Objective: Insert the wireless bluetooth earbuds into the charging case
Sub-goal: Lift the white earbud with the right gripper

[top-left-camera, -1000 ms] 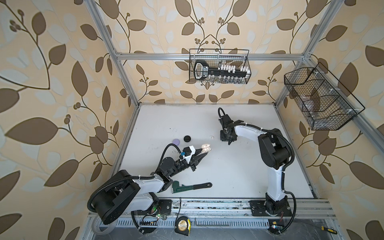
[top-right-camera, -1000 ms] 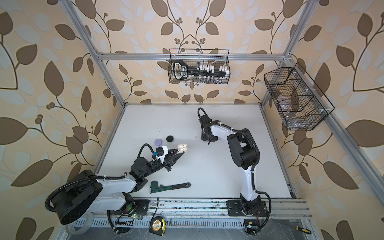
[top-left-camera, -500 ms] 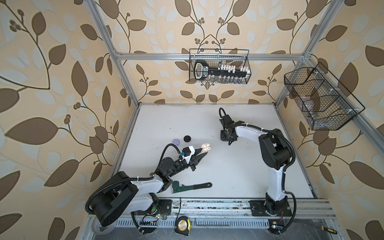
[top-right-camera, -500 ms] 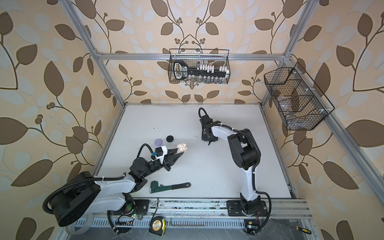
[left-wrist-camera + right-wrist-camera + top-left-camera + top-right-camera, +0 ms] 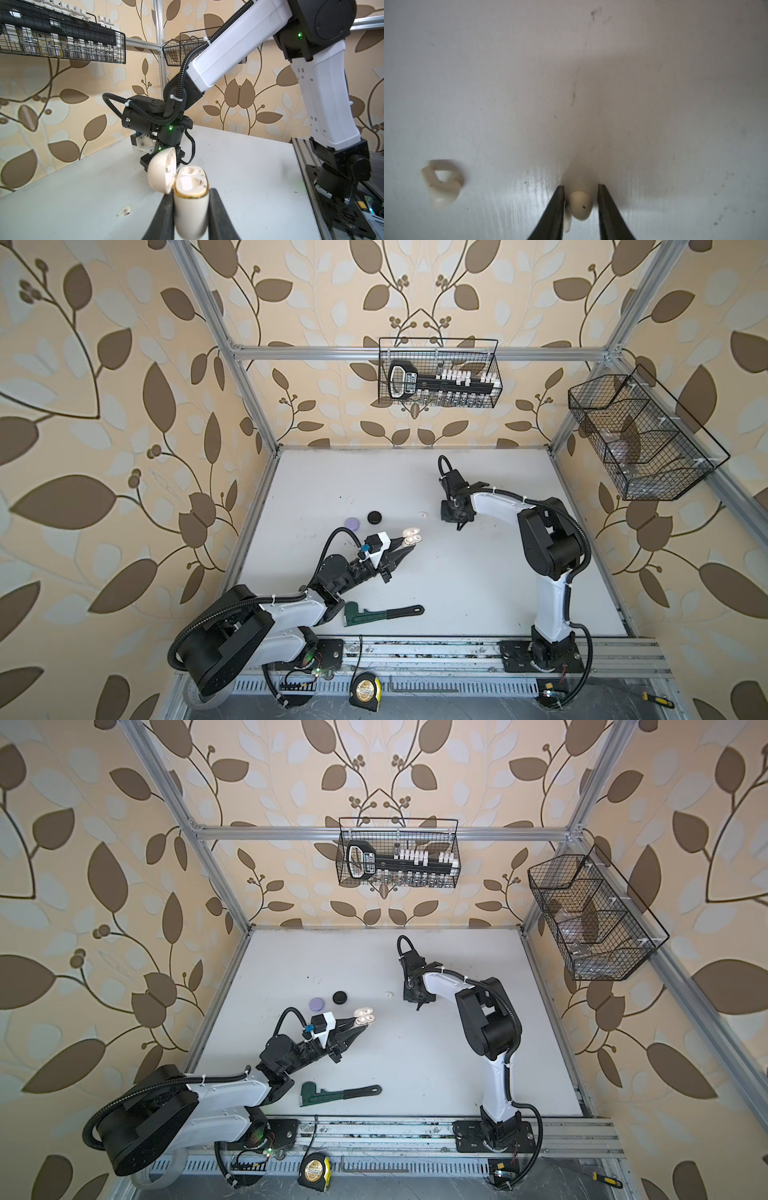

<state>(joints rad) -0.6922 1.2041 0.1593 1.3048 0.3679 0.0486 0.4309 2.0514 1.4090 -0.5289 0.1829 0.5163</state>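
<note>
A white charging case (image 5: 191, 207) with its lid (image 5: 162, 170) swung open sits between the fingers of my left gripper (image 5: 191, 193), which is shut on it; both top views show the case (image 5: 412, 535) (image 5: 365, 1016) raised near the table's middle. My right gripper (image 5: 580, 186) (image 5: 457, 523) points down at the table with a white earbud (image 5: 580, 205) between its jaws. One finger touches the stem, and a small gap remains on the other side. A second white earbud (image 5: 423, 514) (image 5: 124, 209) (image 5: 441, 185) lies loose on the table between the two grippers.
A closed lilac case (image 5: 353, 523) and a closed black case (image 5: 375, 517) lie left of the held case. A green pipe wrench (image 5: 380, 614) lies near the front edge. Two wire baskets (image 5: 438, 377) (image 5: 640, 439) hang on the walls. A tape measure (image 5: 365, 690) sits off the table.
My right gripper's jaws have narrowed around the white earbud on the table. The left arm and the case have stayed still.
</note>
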